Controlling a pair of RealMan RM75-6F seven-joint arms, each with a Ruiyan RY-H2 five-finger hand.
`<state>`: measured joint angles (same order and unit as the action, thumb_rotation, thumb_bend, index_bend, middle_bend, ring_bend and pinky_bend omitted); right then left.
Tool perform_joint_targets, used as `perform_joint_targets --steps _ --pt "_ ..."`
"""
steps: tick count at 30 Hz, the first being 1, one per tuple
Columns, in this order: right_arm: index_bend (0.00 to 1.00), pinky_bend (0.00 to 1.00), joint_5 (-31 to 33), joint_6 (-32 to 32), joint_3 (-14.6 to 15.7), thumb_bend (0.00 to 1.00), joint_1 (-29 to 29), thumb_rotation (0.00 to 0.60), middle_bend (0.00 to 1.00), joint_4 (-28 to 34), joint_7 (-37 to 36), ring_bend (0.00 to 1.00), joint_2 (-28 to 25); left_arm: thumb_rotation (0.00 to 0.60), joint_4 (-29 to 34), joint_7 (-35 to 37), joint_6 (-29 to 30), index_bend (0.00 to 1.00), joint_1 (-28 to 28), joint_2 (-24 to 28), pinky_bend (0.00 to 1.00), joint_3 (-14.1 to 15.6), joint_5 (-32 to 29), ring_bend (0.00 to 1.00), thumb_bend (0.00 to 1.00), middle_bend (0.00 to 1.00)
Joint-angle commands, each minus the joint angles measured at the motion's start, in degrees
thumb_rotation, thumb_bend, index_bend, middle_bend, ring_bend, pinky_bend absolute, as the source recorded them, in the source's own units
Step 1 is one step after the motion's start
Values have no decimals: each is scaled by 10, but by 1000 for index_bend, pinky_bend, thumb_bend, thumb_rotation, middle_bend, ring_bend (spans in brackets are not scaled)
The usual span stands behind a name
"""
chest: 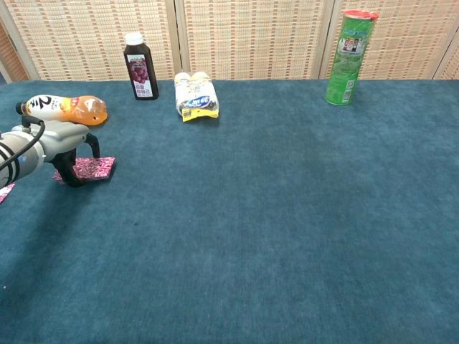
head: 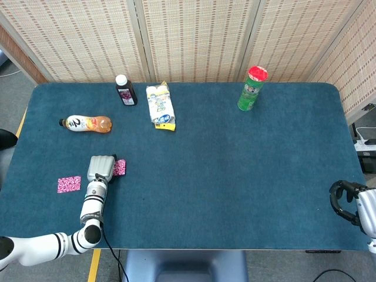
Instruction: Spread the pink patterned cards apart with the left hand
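Observation:
Two pink patterned cards lie on the blue table. One card sits under the fingertips of my left hand, whose dark fingers press down on its left part. The other card lies apart, nearer the table's left edge; in the chest view only its corner shows. My right hand hovers over the table's right edge with its fingers curled in and nothing in them.
An orange drink bottle lies on its side beyond the left hand. At the back stand a dark juice bottle, a pack of small white bottles and a green canister.

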<state>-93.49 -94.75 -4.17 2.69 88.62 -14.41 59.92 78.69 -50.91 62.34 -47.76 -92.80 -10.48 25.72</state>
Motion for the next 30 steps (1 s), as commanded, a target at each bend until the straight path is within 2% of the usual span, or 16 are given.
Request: perform_joint_targets --steps 1,8,14,22,25,30 --pt "753 989 0 0 0 527 0 600 655 0 0 695 0 600 4 3 2 514 2 2 1000 1 3 1000 317 1000" --pt "753 989 0 1 0 526 1 600 655 0 0 695 0 600 32 9 21 556 11 17 1000 7 21 1000 315 1000" --pt "753 989 0 1 1 527 0 600 655 1 0 695 -1 600 101 27 71 571 41 49 1000 26 63 1000 316 1000" --pt "753 988 0 -2 0 527 -1 600 655 1 -3 695 0 600 199 60 161 576 119 104 1000 95 153 1000 315 1000" --pt "753 988 0 -4 0 527 -2 600 655 2 -4 695 -2 600 211 67 187 576 150 115 1000 121 174 1000 316 1000" --pt "753 988 2 -6 -2 527 -2 600 655 2 -6 695 -1 600 203 95 204 576 188 120 1000 138 198 1000 316 1000"
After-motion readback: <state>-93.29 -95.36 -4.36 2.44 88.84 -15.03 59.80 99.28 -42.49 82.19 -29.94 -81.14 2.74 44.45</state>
